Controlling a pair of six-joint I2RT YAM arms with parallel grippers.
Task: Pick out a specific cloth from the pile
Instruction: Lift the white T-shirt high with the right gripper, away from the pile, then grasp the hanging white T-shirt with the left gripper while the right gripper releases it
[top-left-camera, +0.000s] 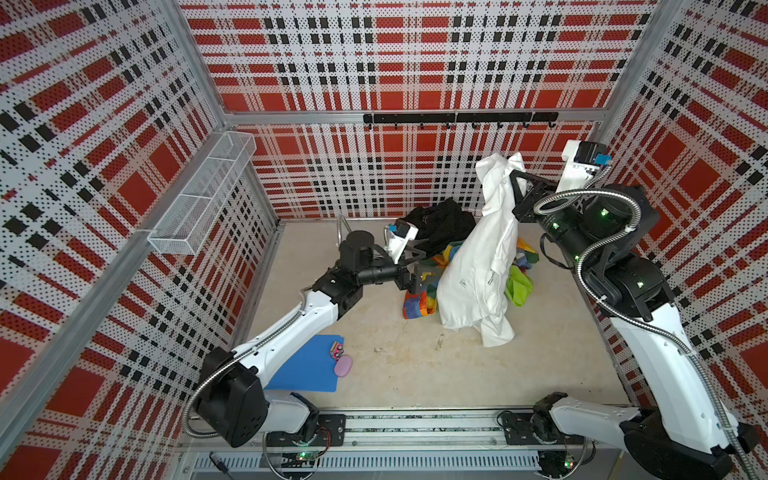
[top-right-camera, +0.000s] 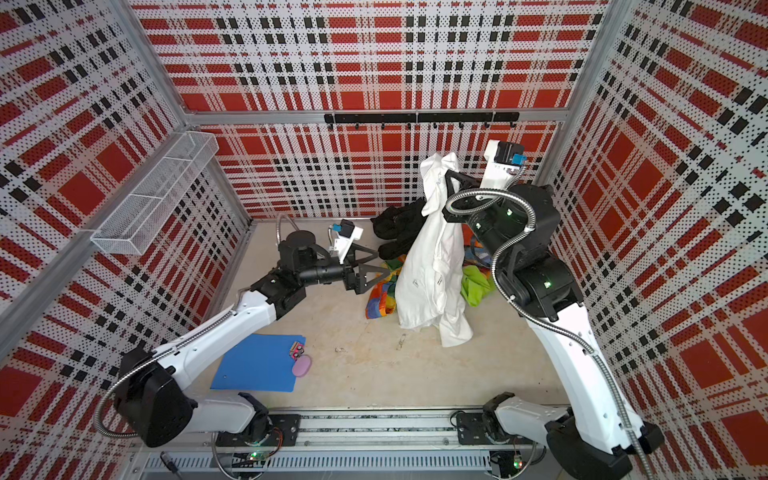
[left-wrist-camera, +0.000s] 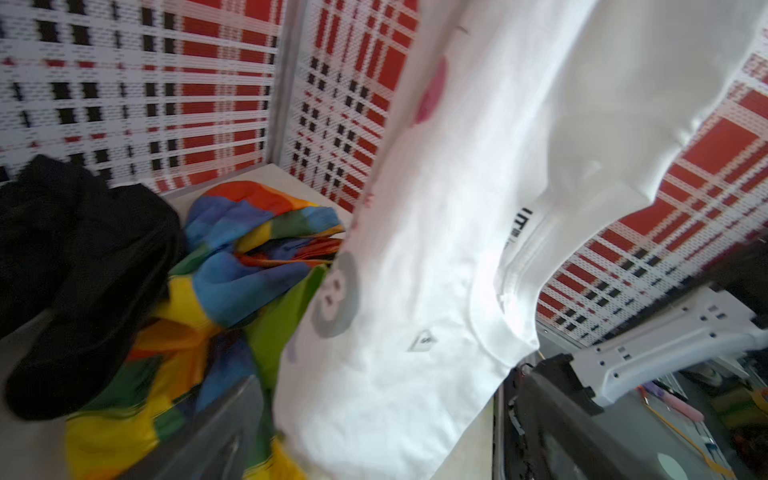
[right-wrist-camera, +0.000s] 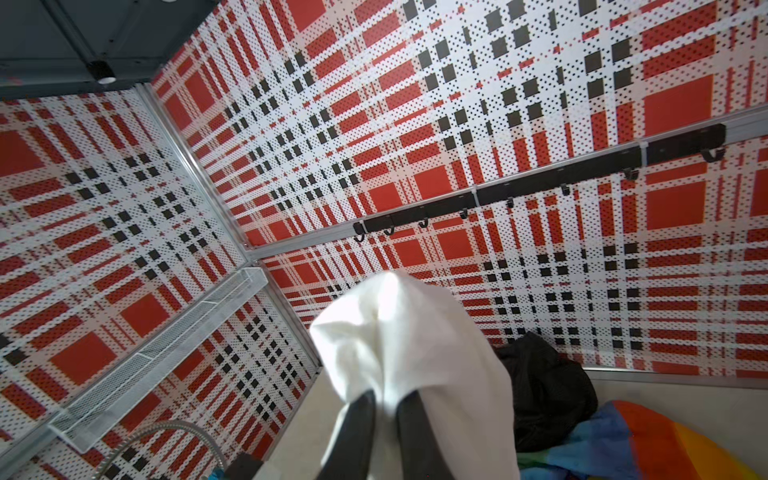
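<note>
Closest to me, in the lower left of a top view, a blue mat (top-left-camera: 303, 365) lies on the bench (top-left-camera: 415, 374). A pink oval thing (top-left-camera: 343, 365) rests on its edge.

A bit further in, near the middle, the left end effector (top-right-camera: 374, 261) is wide open. It holds nothing. It points at the pile (top-left-camera: 419, 303) and sits just beside it.

Next comes the cloth (top-left-camera: 478, 270), the white one. It hangs down long and floppy, right of the middle in both top views. It hangs in front of the pile, which has rainbow, lime green and black cloths in it. I cannot tell if its bottom end touches the bench.

Higher and further back, in the upper right, the right end effector (top-left-camera: 514, 176) is squeezed tight on the top of the cloth. The right wrist view shows white fabric pinched between its two dark fingers.

So I think the hard part is done: the right cloth is picked and lifted. What is left, I guess, is to carry it clear of the pile and put it down.

The cloth has small dark letters and a tiny tag, but they are too small and blurry to read. A grey round shape and a pink blotch show faintly through it.

On the back wall is a black rail with hooks (top-left-camera: 457, 118).
</note>
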